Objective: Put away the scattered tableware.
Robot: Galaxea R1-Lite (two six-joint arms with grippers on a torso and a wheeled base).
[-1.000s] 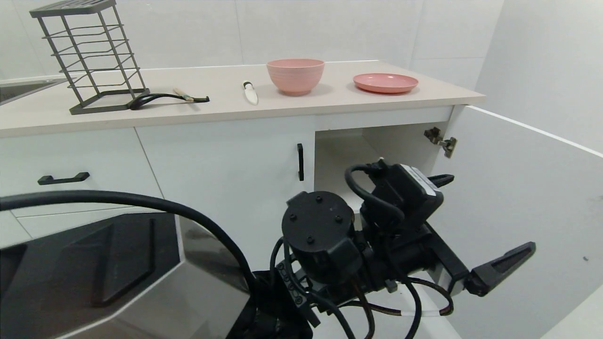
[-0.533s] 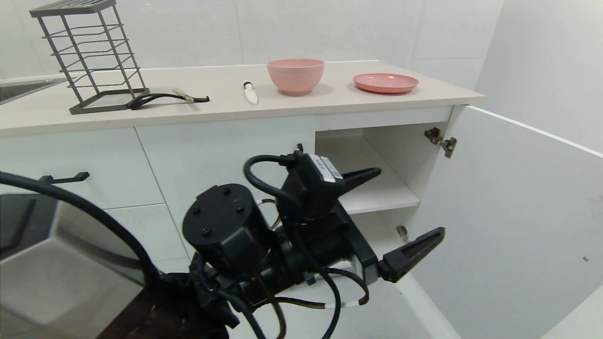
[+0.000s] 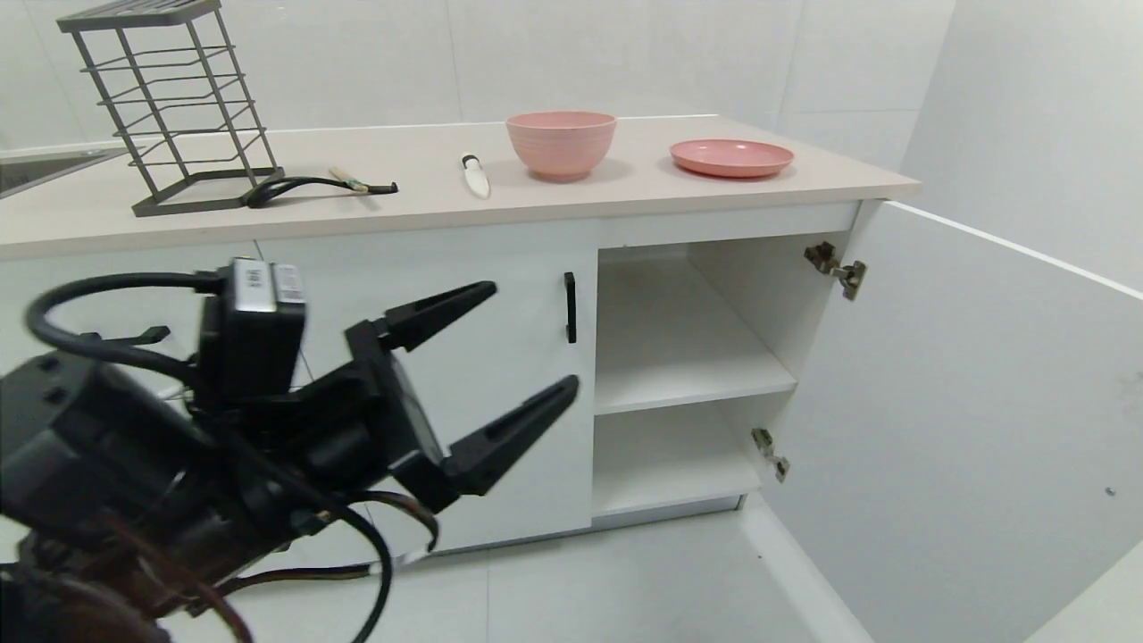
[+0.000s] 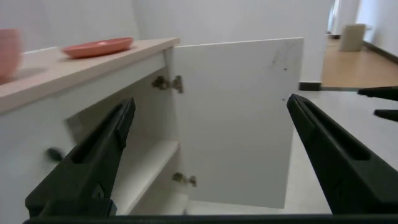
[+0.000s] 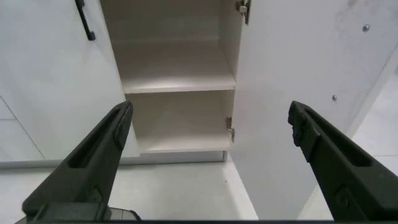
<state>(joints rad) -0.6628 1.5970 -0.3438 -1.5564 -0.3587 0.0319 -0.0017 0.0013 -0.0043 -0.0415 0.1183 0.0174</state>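
Observation:
On the counter stand a pink bowl (image 3: pixel 561 143) and, to its right, a pink plate (image 3: pixel 731 156). A white knife (image 3: pixel 474 175) lies left of the bowl. Further left a black ladle (image 3: pixel 304 186) and a wooden-handled utensil (image 3: pixel 346 179) lie by a dark wire rack (image 3: pixel 170 107). My left gripper (image 3: pixel 531 338) hangs open and empty before the closed cabinet door, below the counter, pointing right. Its own view has the left gripper (image 4: pixel 210 106) facing the open cabinet door. My right gripper (image 5: pixel 210 109) is open and empty, low before the open cabinet.
The right cabinet (image 3: pixel 688 375) is open, with a bare shelf and bottom. Its door (image 3: pixel 964 402) swings out far to the right. A closed door with a black handle (image 3: pixel 569 307) is beside it. A sink (image 3: pixel 45 168) is at the counter's far left.
The left gripper has swung from in front of the open cabinet to the left and upward, staying open. The tableware has not moved.

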